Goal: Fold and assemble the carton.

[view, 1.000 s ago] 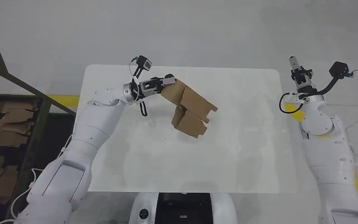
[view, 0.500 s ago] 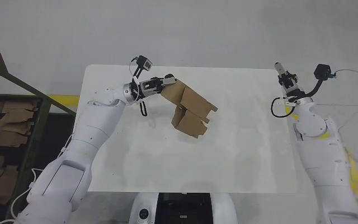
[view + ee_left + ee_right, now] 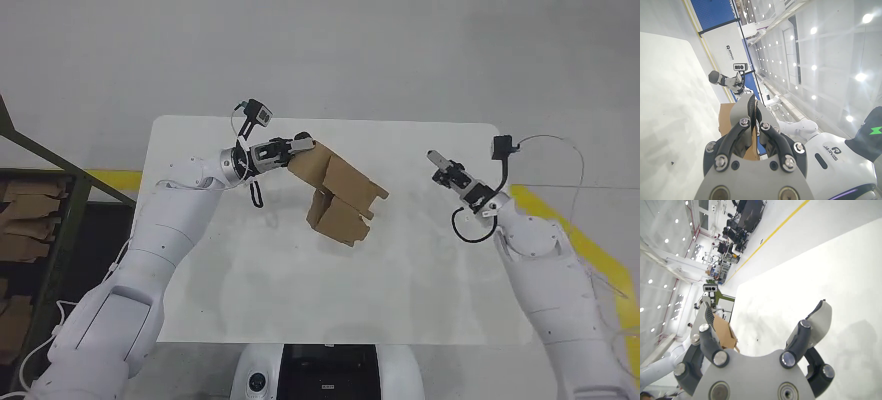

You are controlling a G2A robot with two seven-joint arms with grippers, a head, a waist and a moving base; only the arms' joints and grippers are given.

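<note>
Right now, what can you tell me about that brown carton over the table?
The carton is plain brown corrugated cardboard, only part-folded: angled panels with loose flaps jutting out. It is held up above the middle of the white table. The left hand is shut on one edge of it; the right hand is open and apart from it.

We see bright ceiling lamps (image 3: 867,18) flaring overhead, the white table (image 3: 810,275) glaring under even light, lines bowing at wrist-view edges.
</note>
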